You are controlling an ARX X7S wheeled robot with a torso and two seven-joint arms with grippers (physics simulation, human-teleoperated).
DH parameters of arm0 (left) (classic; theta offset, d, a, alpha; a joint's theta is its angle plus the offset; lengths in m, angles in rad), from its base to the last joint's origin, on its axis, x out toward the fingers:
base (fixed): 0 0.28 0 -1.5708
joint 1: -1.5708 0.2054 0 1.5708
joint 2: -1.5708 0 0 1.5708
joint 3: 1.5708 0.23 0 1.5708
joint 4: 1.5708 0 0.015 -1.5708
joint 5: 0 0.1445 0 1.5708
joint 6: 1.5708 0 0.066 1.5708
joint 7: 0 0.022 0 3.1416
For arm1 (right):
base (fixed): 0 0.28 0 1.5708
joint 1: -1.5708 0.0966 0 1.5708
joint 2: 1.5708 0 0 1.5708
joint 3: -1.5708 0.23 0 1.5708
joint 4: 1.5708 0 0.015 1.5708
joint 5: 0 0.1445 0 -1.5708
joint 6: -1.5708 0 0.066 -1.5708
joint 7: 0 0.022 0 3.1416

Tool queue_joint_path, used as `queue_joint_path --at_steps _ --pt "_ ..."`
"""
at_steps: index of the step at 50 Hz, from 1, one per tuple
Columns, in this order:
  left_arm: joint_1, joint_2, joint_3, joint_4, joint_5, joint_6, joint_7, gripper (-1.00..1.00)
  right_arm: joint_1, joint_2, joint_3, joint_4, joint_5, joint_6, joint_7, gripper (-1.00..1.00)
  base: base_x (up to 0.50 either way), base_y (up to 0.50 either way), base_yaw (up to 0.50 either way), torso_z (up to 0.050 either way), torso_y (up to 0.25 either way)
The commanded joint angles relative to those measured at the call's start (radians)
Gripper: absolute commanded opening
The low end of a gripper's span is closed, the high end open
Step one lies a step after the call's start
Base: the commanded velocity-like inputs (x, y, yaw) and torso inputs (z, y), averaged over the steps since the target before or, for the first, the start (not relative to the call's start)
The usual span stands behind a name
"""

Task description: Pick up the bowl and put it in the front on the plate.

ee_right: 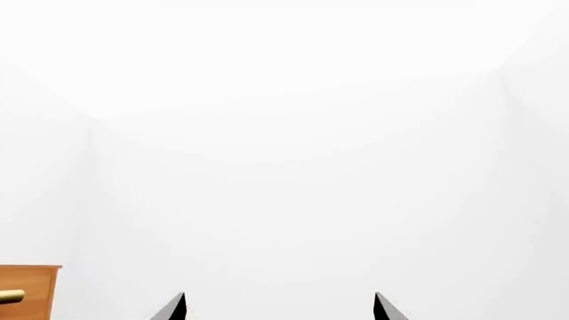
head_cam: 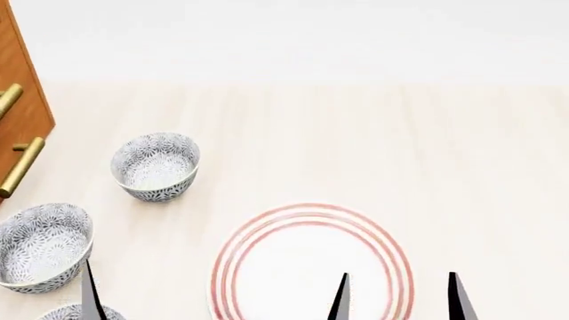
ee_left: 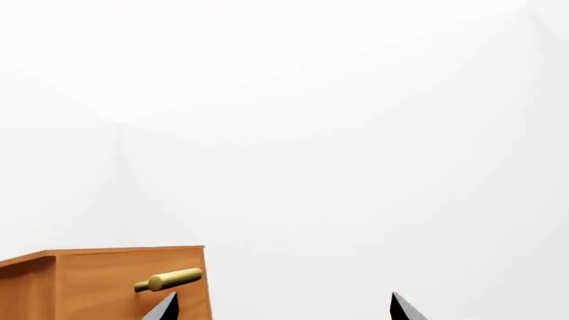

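Head view shows the bowl (head_cam: 156, 165) at centre left, up and left of the plate (head_cam: 311, 263), nearer the left gripper (head_cam: 89, 293) than the empty, spread-open right gripper (head_cam: 398, 297); the left's opening cannot be told here.

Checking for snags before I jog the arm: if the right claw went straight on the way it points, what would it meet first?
The way looks free. The right claw stands open and faces only bare white wall; the wooden cabinet sits well off to one side. How far away the wall is cannot be judged.
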Motion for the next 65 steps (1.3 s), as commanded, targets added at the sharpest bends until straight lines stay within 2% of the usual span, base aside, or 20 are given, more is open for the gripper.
queue_joint_path --at_steps 1,27,34,65 --pt "0.005 0.012 -0.017 0.01 0.011 0.011 0.004 1.0 0.001 -0.007 0.011 0.003 -0.023 -0.022 -0.008 1.0 0.5 0.0 0.0 0.0 0.0" --pt "0.008 -0.008 -0.001 0.026 0.021 0.016 -0.027 1.0 0.006 0.009 -0.006 -0.002 -0.023 -0.038 0.019 1.0 0.5 0.0 0.0 0.0 0.001" --pt "0.014 -0.013 0.003 0.039 0.042 0.028 -0.042 1.0 0.0 0.013 -0.014 -0.001 -0.042 -0.109 0.012 1.0 0.0 0.0 0.0 0.0 0.0" --pt "0.007 -0.031 0.024 0.034 0.031 0.011 -0.059 1.0 0.004 0.033 -0.036 0.006 -0.043 -0.102 0.033 1.0 0.0 0.5 0.0 0.0 0.0"
